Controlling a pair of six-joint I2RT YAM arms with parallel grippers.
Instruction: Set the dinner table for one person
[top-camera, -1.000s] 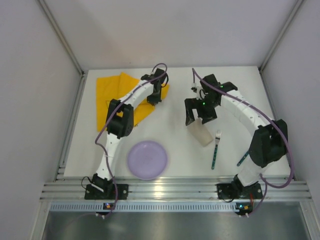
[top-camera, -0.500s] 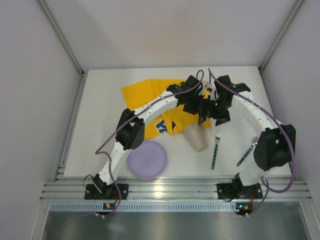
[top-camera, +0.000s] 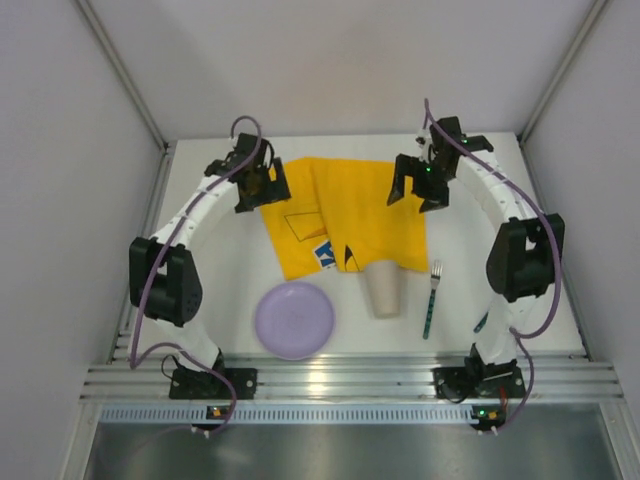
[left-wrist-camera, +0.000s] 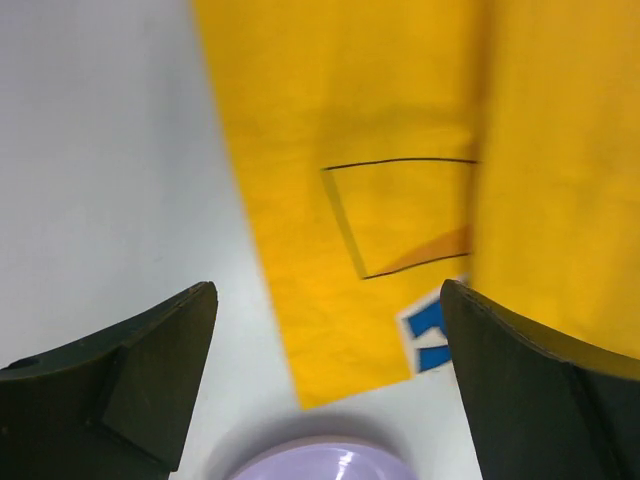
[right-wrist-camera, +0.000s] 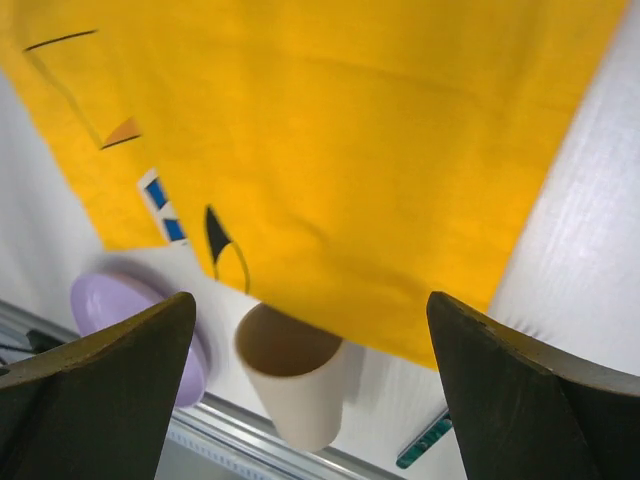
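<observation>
The yellow cloth (top-camera: 350, 210) with a cartoon print lies spread flat on the white dinner table (top-camera: 200, 270). My left gripper (top-camera: 263, 192) is open at the cloth's back left corner, holding nothing. My right gripper (top-camera: 418, 195) is open over the back right corner, also holding nothing. In the left wrist view the open gripper (left-wrist-camera: 328, 295) hovers over the cloth's (left-wrist-camera: 400, 120) left edge, with the lilac plate (left-wrist-camera: 320, 462) below. The right wrist view has the open gripper (right-wrist-camera: 310, 300) above the cloth (right-wrist-camera: 330, 130) and the beige cup (right-wrist-camera: 295, 385).
A lilac plate (top-camera: 294, 318) sits near the front, with a beige cup (top-camera: 385, 288) lying on its side at the cloth's front edge. A green-handled fork (top-camera: 431, 298) lies to the right of the cup. Another green utensil (top-camera: 482, 322) shows partly behind the right arm. Grey panels wall the table.
The cloth has come from the back left to the middle and now lies spread out. My left gripper has opened and let it go. Both arms have drawn apart to the cloth's back corners.
</observation>
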